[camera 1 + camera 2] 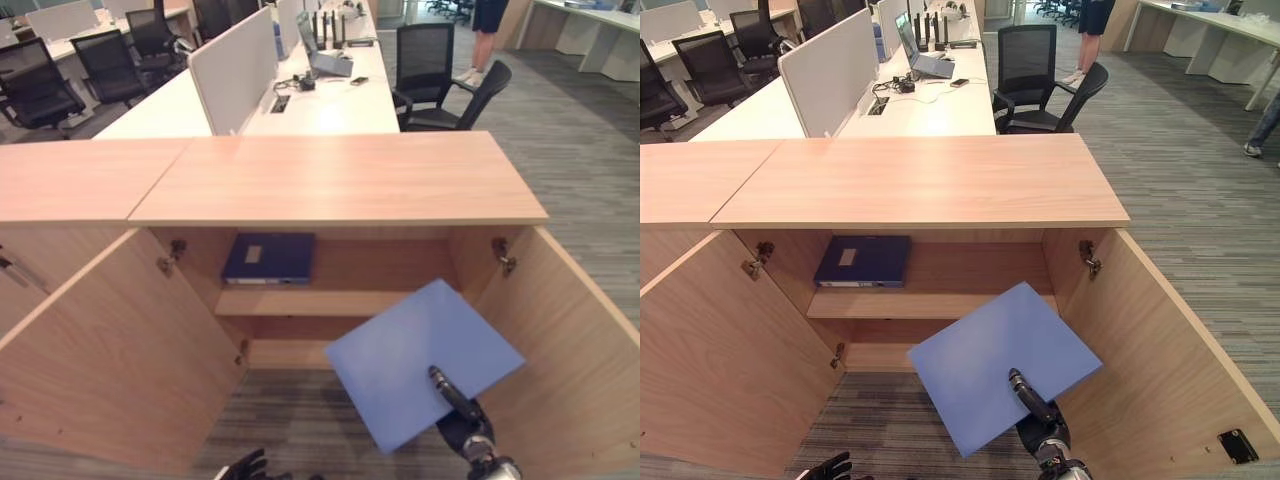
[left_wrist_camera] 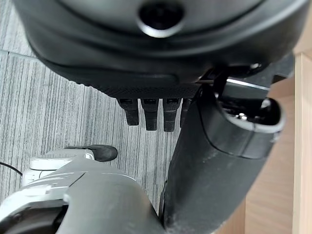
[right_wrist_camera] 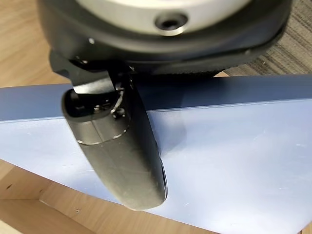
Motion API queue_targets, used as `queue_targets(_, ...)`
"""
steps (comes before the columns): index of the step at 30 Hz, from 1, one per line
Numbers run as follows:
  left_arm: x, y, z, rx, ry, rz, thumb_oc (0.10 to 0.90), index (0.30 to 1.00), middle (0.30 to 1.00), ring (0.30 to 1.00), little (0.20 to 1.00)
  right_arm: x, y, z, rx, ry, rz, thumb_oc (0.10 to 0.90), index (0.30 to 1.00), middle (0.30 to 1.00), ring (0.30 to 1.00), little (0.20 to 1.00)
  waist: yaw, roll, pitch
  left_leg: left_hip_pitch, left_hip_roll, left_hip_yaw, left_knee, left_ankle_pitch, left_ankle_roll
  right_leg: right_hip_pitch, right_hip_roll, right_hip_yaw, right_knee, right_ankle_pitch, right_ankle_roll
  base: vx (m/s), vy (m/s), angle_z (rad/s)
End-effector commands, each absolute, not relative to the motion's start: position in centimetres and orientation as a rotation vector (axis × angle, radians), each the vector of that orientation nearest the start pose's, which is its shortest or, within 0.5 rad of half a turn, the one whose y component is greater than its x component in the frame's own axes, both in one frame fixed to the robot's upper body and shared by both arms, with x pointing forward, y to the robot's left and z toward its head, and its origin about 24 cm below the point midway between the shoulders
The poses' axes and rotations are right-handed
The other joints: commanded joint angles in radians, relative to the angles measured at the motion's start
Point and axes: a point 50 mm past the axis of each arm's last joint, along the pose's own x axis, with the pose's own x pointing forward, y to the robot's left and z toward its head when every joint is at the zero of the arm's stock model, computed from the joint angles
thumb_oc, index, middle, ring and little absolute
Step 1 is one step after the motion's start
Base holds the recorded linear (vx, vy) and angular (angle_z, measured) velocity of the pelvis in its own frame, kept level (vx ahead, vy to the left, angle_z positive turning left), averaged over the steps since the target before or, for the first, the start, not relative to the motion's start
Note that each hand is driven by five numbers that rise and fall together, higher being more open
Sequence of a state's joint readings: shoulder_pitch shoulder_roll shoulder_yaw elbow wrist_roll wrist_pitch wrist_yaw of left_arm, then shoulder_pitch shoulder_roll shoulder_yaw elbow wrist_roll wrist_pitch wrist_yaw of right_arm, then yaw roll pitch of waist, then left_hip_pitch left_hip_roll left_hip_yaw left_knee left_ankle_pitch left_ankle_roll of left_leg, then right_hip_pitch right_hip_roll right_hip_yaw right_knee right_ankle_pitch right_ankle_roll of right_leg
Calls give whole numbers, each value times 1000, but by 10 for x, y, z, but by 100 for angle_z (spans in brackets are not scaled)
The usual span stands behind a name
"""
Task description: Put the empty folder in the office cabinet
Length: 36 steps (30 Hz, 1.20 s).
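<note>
Two doors of the light wooden office cabinet [image 1: 340, 180] stand swung wide, which leaves the inside open to a reach from the front. On its inner shelf [image 1: 320, 300] a dark navy ring binder [image 1: 268, 257] lies flat toward the left, so the right part of the shelf and the space below it are bare — room enough, I judge, for another flat thing.

The pale blue flat plastic folder [image 1: 420, 355] is in the robot's right hand [image 1: 462, 415], held out in front of the opening, low and toward the right door, not yet inside. It is tilted, one corner pointing in toward the shelf. The right wrist view shows the thumb [image 3: 126, 151] lying across the folder's upper face, so the hand is clamped on it by one edge, the fingers presumably beneath where they are hidden. Gripping at the near edge keeps the far edge free to slide in first.

The left hand [image 1: 245, 466] shows at the bottom of the head views, idle, holding nothing; in its wrist view its fingers [image 2: 146, 113] hang loosely over the striped grey carpet [image 1: 290, 410].

The folder looks ready to be carried forward — the placing itself is not yet done.
</note>
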State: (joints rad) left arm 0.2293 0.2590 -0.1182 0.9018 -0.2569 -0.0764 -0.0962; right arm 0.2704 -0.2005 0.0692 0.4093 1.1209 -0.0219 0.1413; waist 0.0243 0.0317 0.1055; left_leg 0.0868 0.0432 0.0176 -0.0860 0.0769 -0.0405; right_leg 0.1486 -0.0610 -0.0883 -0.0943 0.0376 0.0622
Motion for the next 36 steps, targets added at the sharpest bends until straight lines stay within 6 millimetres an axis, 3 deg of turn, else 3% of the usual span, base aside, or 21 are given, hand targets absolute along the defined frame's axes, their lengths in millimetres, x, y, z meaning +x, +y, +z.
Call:
queue_targets(1,105,243,-138,145,946,22,800,900,900,900,900,194,-194,-51,956,249,-118,400,300,300,300,300,-6,-15,10,35,62,7,-1,-75,-74,33,-31,-25,22,-118,52,-14,-36,-1)
queue_targets(12,89,252,-147,145,1041,114,800,900,900,900,900,204,-196,-43,1033,174,-174,400,300,300,300,300,3,-6,32,16,86,-11,19,-51,-93,30,-11,-27,37,-142,35,-12,-47,6)
queue_targets(15,95,256,-146,182,1039,117,800,900,900,900,900,218,-203,-32,1011,122,-174,400,300,300,300,300,21,-29,95,-152,72,-33,261,-64,-112,-6,-26,-20,97,-164,7,-147,-88,8)
queue_targets(16,96,255,-147,189,1045,118,800,900,900,900,900,222,-208,-27,1002,95,-191,400,300,300,300,300,28,-27,102,-229,96,-27,265,-29,-108,2,-31,-32,106,-184,7,16,-2,34)
queue_targets(17,96,255,-147,189,1045,117,800,900,900,900,900,222,-208,-27,1002,94,-191,400,300,300,300,300,28,-28,101,-230,95,-27,266,-30,-108,2,-32,-33,106,-185,7,122,56,33)
queue_targets(19,93,254,-148,188,1063,122,800,900,900,900,900,225,-213,-23,998,72,-207,400,300,300,300,300,43,-31,99,-286,125,-24,229,35,-107,27,-38,-32,106,-196,10,208,82,22)
queue_targets(21,95,255,-148,198,1062,119,800,900,900,900,900,231,-215,-16,992,42,-211,400,300,300,300,300,76,-41,116,-368,130,-41,152,67,-111,54,-54,-20,101,-213,17,296,125,25)
queue_targets(22,91,255,-149,200,1074,117,800,900,900,900,900,235,-213,-16,995,45,-200,400,300,300,300,300,93,-39,117,-370,130,-90,83,79,-124,76,-55,12,80,-222,28,207,93,9)
queue_targets(28,73,254,-154,220,1129,110,800,900,900,900,900,233,-211,-21,1000,76,-198,400,300,300,300,300,108,-17,85,-320,155,-91,22,109,-146,128,-63,58,25,-231,55,187,146,-57)
queue_targets(33,75,260,-151,278,1117,83,800,900,900,900,900,231,-201,-25,1009,104,-178,400,300,300,300,300,119,-34,52,-292,120,-52,25,115,-117,113,-138,79,50,-228,99,230,232,-5)
queue_targets(35,88,267,-145,304,1071,93,800,900,900,900,900,236,-191,-21,1023,99,-141,400,300,300,300,300,120,-54,44,-278,85,-24,28,84,-85,75,-184,96,94,-201,133,207,228,-33)
queue_targets(36,88,267,-145,304,1071,93,800,900,900,900,900,236,-191,-21,1023,99,-141,400,300,300,300,300,120,-55,44,-278,85,-23,28,84,-85,75,-184,97,94,-201,133,187,234,-19)
